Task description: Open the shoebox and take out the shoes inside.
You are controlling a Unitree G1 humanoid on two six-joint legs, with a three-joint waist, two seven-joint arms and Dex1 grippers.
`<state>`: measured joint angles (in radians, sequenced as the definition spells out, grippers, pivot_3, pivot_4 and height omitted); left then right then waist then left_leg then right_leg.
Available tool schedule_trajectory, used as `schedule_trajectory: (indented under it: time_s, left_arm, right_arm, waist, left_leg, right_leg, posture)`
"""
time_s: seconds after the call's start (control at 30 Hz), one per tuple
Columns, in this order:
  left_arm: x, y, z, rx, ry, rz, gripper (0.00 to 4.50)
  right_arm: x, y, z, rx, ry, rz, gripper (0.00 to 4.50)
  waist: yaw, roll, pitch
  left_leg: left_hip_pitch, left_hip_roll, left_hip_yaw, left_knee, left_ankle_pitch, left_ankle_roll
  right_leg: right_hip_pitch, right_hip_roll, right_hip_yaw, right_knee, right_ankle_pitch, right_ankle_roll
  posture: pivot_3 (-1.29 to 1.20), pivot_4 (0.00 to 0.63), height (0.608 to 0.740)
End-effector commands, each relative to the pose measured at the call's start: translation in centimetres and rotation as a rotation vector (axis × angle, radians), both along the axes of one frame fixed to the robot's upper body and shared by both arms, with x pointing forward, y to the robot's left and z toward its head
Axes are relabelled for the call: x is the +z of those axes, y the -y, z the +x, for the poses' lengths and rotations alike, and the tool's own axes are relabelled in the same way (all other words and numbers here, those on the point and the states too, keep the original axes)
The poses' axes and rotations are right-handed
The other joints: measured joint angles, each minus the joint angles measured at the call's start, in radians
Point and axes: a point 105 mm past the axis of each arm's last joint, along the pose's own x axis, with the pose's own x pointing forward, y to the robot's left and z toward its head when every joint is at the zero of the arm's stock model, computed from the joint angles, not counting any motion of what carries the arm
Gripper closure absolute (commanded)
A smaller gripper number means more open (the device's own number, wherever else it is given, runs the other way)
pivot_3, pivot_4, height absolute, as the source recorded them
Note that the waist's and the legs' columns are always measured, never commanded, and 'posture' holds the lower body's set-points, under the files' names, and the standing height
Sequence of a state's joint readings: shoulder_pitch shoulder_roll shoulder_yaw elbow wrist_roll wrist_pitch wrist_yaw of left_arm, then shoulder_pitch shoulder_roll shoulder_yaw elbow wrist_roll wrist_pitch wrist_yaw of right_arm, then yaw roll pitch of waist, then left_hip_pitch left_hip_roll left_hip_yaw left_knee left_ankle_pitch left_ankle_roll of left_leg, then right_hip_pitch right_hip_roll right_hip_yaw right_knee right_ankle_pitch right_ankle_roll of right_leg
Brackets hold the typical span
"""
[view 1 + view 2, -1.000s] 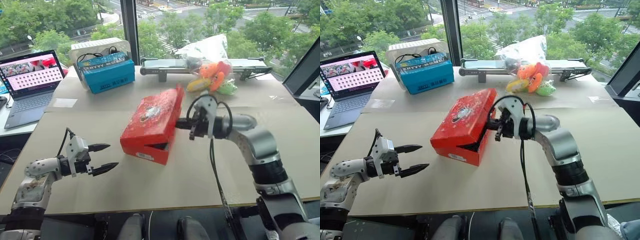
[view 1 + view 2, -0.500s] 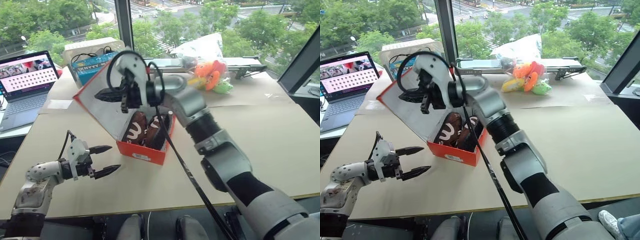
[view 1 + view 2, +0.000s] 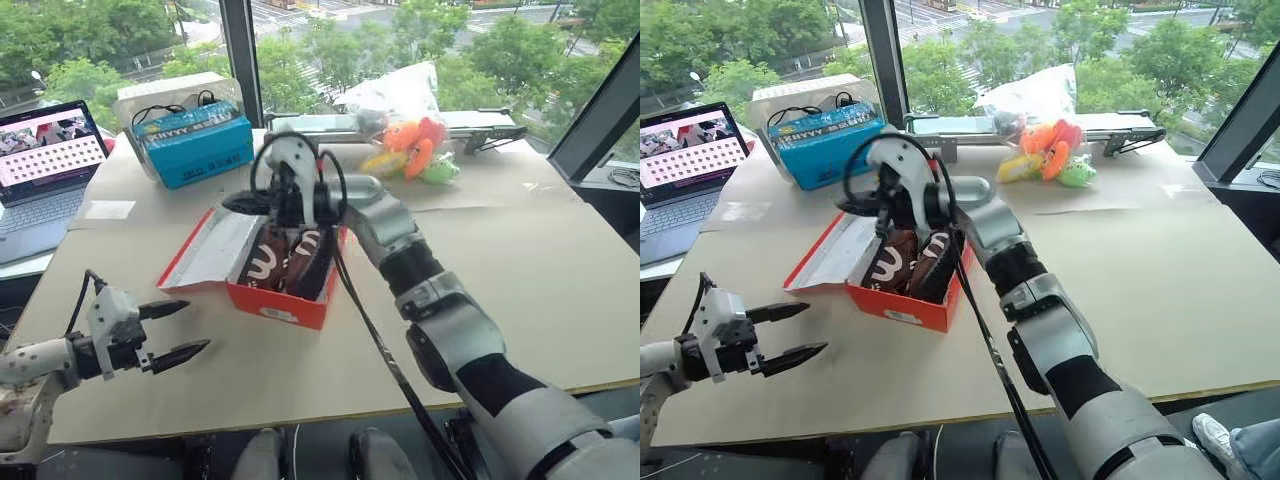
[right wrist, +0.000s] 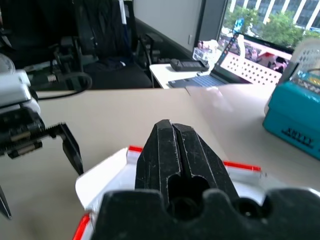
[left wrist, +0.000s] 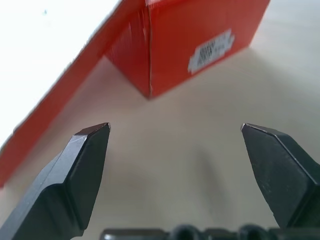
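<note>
The red shoebox (image 3: 283,300) stands open mid-table. Its lid (image 3: 214,250) is folded out to the left, white inside up. Two dark brown shoes (image 3: 264,262) with white curved marks lie side by side inside it. My right gripper (image 3: 236,203) is shut with nothing in it. It points left, just above the box's far-left corner and the lid (image 4: 111,171). My left gripper (image 3: 178,329) is open and empty near the table's front-left edge, short of the box (image 5: 200,30). Its open fingers (image 4: 71,146) also show in the right wrist view.
A blue box with wires (image 3: 195,147) and a white bin stand at the back left. A laptop (image 3: 45,165) sits on a side desk. Orange-green plush toys (image 3: 415,150), a plastic bag and a long grey bar (image 3: 330,123) lie along the window.
The lid went from shut, through raised, to lying open on the left, and the shoes now show. My right gripper swept left with it. My left gripper drew back toward the front-left.
</note>
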<state>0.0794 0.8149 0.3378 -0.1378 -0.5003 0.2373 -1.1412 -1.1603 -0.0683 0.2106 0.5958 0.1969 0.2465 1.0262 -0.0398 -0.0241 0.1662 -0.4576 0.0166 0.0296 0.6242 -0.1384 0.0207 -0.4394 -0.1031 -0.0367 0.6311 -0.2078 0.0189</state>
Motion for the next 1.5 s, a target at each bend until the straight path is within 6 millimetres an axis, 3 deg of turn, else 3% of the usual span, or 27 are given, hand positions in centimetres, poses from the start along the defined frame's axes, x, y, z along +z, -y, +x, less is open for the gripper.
schedule_trajectory:
  time_s: [0.03, 0.17, 0.23, 0.37, 0.47, 0.67, 0.87, 1.1, 1.27, 1.3, 1.4, 1.5]
  left_arm:
    - [1.4, 1.0, 0.3, -0.036, 0.041, -0.023, 0.0]
    - [2.7, 0.7, 0.1, -0.037, 0.054, -0.026, 0.0]
    - [3.2, 0.2, 0.1, -0.014, 0.062, -0.025, 0.0]
    - [4.0, -0.8, -0.3, 0.016, 0.064, -0.018, 0.0]
    - [4.6, -1.7, -0.6, 0.036, 0.058, -0.007, 0.0]
    - [6.0, -3.7, 0.1, 0.107, 0.082, 0.014, 0.0]
    - [5.8, -2.3, 0.8, 0.071, 0.082, 0.003, 0.0]
    - [5.8, -0.8, 1.4, 0.026, 0.075, -0.015, 0.0]
    - [6.2, -1.0, 1.3, 0.026, 0.078, 0.005, 0.0]
    - [6.3, -1.0, 1.3, 0.028, 0.08, 0.003, 0.0]
    - [6.4, -1.0, 1.1, 0.024, 0.075, 0.001, 0.0]
    - [6.3, -0.9, 1.0, 0.018, 0.067, 0.002, 0.0]
  right_arm:
    - [0.9, 1.9, -2.0, -0.012, 0.075, -0.019, 4.48]
    - [-0.1, 6.9, -4.7, -0.113, 0.006, -0.008, 4.48]
    - [-0.9, 9.3, -5.0, -0.211, -0.037, -0.005, 4.48]
    - [-3.2, 14.0, -2.9, -0.495, -0.086, -0.062, 4.48]
    - [-4.4, 15.9, -1.0, -0.651, -0.094, -0.098, 4.48]
    - [-3.5, 14.0, -0.2, -0.617, -0.087, -0.07, 4.48]
    - [-4.7, 12.7, 2.1, -0.633, -0.089, -0.145, 4.48]
    - [-4.9, 11.0, 2.5, -0.616, -0.112, -0.154, 4.48]
    - [-4.5, 10.2, 2.1, -0.619, -0.135, -0.135, 4.48]
    - [-4.4, 9.8, 1.5, -0.588, -0.137, -0.141, 3.94]
    - [-3.3, 8.6, 0.1, -0.532, -0.09, -0.131, 3.09]
    - [-1.6, 9.1, -0.2, -0.528, -0.021, -0.118, 2.1]
  waist:
    - [0.001, 0.0, 0.0]
    - [0.013, 0.0, 0.0]
    - [0.015, 0.0, 0.0]
    - [0.016, 0.0, 0.0]
    - [0.018, 0.0, 0.0]
    - [0.02, 0.0, 0.0]
    - [0.025, 0.0, 0.0]
    - [0.026, 0.0, 0.0]
    - [0.023, 0.0, 0.0]
    - [0.023, 0.0, 0.0]
    - [0.024, 0.0, 0.0]
    - [0.025, 0.0, 0.0]
  left_leg:
    - [0.0, 0.0, 0.0, 0.0, 0.0, 0.001]
    - [0.0, 0.0, 0.0, 0.0, 0.001, 0.001]
    - [0.0, 0.0, 0.0, 0.0, 0.001, 0.001]
    - [0.002, 0.0, 0.001, 0.001, 0.0, 0.0]
    - [0.002, 0.0, 0.002, 0.001, 0.0, -0.001]
    - [0.001, 0.0, 0.003, 0.0, 0.0, 0.001]
    - [0.001, 0.001, 0.003, 0.001, 0.003, 0.005]
    - [0.0, 0.001, 0.004, 0.001, 0.004, 0.006]
    - [0.001, 0.001, 0.004, 0.001, 0.004, 0.006]
    - [0.001, 0.001, 0.004, 0.001, 0.004, 0.006]
    - [0.0, 0.001, 0.004, 0.001, 0.004, 0.006]
    - [0.001, 0.002, 0.004, 0.001, 0.003, 0.006]
  right_leg:
    - [0.0, 0.0, 0.0, 0.0, 0.0, 0.0]
    - [0.0, -0.001, 0.0, 0.0, 0.0, 0.0]
    - [0.0, -0.001, 0.0, 0.0, 0.0, 0.0]
    - [0.001, -0.001, 0.0, -0.001, -0.001, 0.0]
    - [0.0, -0.002, 0.0, -0.001, -0.007, -0.001]
    - [0.0, -0.001, 0.001, -0.001, -0.006, -0.005]
    - [0.001, 0.0, 0.0, -0.002, -0.001, 0.001]
    - [0.0, 0.0, 0.0, -0.002, 0.001, 0.0]
    - [0.0, 0.001, 0.001, -0.002, 0.001, 0.0]
    - [0.0, 0.001, 0.001, -0.002, 0.001, 0.0]
    - [0.0, 0.001, 0.001, -0.002, 0.001, 0.0]
    - [0.0, 0.001, 0.001, -0.002, 0.001, 0.0]
  posture:
    - [0.0, 0.15, 0.74]
    - [0.0, 0.15, 0.74]
    - [0.0, 0.15, 0.74]
    - [0.0, 0.15, 0.74]
    - [0.0, 0.15, 0.74]
    - [0.0, 0.15, 0.74]
    - [0.0, 0.15, 0.74]
    - [0.0, 0.15, 0.74]
    - [0.0, 0.15, 0.74]
    - [0.0, 0.15, 0.74]
    - [0.0, 0.15, 0.74]
    - [0.0, 0.15, 0.74]
